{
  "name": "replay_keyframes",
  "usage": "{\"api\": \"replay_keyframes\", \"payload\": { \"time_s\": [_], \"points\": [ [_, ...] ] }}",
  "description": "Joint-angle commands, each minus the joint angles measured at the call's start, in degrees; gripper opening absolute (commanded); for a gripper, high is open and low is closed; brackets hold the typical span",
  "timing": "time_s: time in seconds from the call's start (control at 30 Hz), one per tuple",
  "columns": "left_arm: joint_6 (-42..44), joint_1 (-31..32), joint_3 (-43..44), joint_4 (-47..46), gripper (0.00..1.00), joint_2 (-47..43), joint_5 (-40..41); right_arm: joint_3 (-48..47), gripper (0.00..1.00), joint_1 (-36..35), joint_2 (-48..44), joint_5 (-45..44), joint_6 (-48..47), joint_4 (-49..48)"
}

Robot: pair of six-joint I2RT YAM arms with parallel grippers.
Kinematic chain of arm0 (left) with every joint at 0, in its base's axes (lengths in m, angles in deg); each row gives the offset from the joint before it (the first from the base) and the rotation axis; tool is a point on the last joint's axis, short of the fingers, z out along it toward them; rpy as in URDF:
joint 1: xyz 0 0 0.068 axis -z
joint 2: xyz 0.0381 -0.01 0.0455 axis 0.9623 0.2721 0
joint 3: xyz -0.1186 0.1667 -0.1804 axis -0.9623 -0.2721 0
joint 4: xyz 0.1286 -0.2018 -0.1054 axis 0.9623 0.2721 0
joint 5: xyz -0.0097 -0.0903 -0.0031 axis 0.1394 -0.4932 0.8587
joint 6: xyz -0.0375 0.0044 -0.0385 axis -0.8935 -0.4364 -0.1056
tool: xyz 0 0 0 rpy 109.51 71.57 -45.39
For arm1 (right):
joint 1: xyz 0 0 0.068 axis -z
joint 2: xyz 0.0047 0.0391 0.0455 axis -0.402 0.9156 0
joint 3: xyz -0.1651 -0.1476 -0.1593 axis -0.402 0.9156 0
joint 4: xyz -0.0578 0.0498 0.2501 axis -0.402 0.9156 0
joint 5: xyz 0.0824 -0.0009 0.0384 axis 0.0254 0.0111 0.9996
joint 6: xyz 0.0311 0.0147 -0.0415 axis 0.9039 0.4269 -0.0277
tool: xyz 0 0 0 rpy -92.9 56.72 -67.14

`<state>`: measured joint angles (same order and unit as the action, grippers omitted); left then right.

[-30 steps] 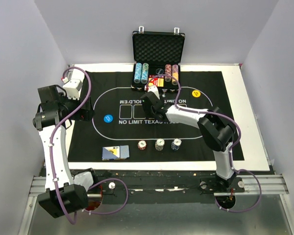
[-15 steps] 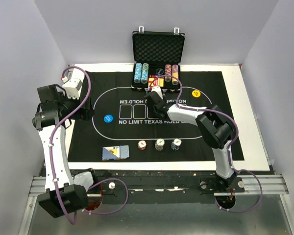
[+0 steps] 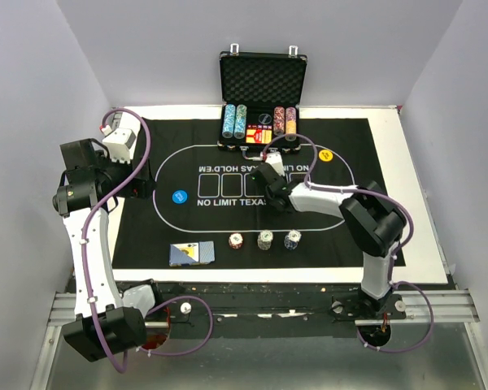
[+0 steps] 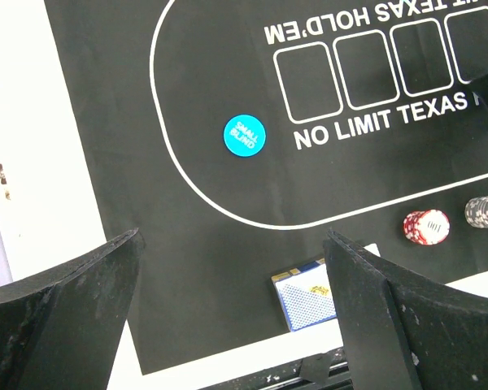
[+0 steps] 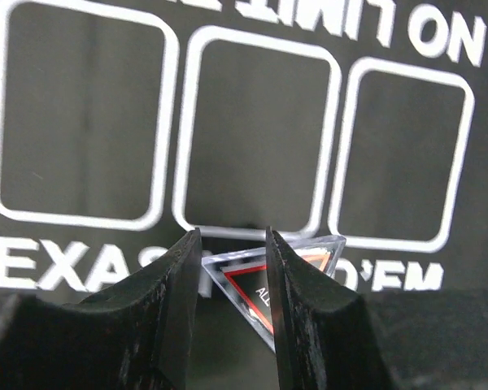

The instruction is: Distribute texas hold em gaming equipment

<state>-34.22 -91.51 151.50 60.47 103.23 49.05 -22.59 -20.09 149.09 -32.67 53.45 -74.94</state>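
Note:
My right gripper [image 3: 272,198] hovers over the middle of the mat, and its jaws [image 5: 233,237] are closing on the clear red triangular marker [image 5: 248,280]. My left gripper [image 3: 142,188] is open and empty above the mat's left side; its fingers [image 4: 81,284] stand wide apart. The blue round button [image 3: 178,196] lies on the mat's left and also shows in the left wrist view [image 4: 245,135]. The yellow button [image 3: 324,155] lies at the right. The blue-backed cards [image 3: 192,254] lie at the front edge. Three small chip stacks [image 3: 264,240] stand beside them.
The open black case [image 3: 263,81] with long chip rows [image 3: 234,122] stands at the back edge of the black mat [image 3: 358,138]. White table border [image 3: 419,179] surrounds the mat. Grey walls close in both sides.
My right gripper has moved mostly to the right, over the mat's centre boxes, with its jaws closing on the marker. The left arm has barely moved.

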Motion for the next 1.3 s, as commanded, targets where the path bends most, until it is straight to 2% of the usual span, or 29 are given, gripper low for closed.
{"api": "replay_keyframes", "payload": {
  "time_s": [0.0,0.23,0.47,0.8,0.87,0.97,1.07,1.17,1.27],
  "points": [
    [0.48,-0.37,1.79,0.42,0.99,-0.18,0.23,6.44,0.45,-0.07,-4.99,-5.90,6.02,8.23],
    [0.92,-0.37,1.79,0.51,0.99,-0.26,0.14,12.16,0.41,-0.07,-8.77,-9.51,19.98,21.41],
    [1.36,-0.37,2.49,1.04,0.99,-0.18,0.14,17.70,0.41,0.11,-13.78,-8.72,30.18,28.53],
    [1.97,-0.28,3.28,1.74,0.99,-0.44,0.14,19.90,0.41,0.20,-22.04,-5.65,37.22,36.45],
    [1.89,-0.37,3.19,1.48,0.99,-0.35,-0.03,19.73,0.41,0.20,-24.50,-7.31,37.06,36.72],
    [1.36,-0.37,3.10,1.30,0.99,-0.18,-0.56,14.13,0.45,0.20,-27.14,-11.79,34.17,38.56],
    [0.83,-0.37,3.19,1.21,0.99,0.17,-0.74,6.13,0.54,0.11,-26.89,-12.07,26.27,36.20],
    [0.22,-0.37,2.58,0.69,0.99,0.00,-0.56,-1.00,0.64,-0.94,-24.79,-8.47,18.88,31.54],
    [-0.57,-0.37,2.23,0.42,0.99,0.09,-0.65,-8.72,0.77,-7.07,-20.22,-6.88,15.44,30.22]
  ]
}}
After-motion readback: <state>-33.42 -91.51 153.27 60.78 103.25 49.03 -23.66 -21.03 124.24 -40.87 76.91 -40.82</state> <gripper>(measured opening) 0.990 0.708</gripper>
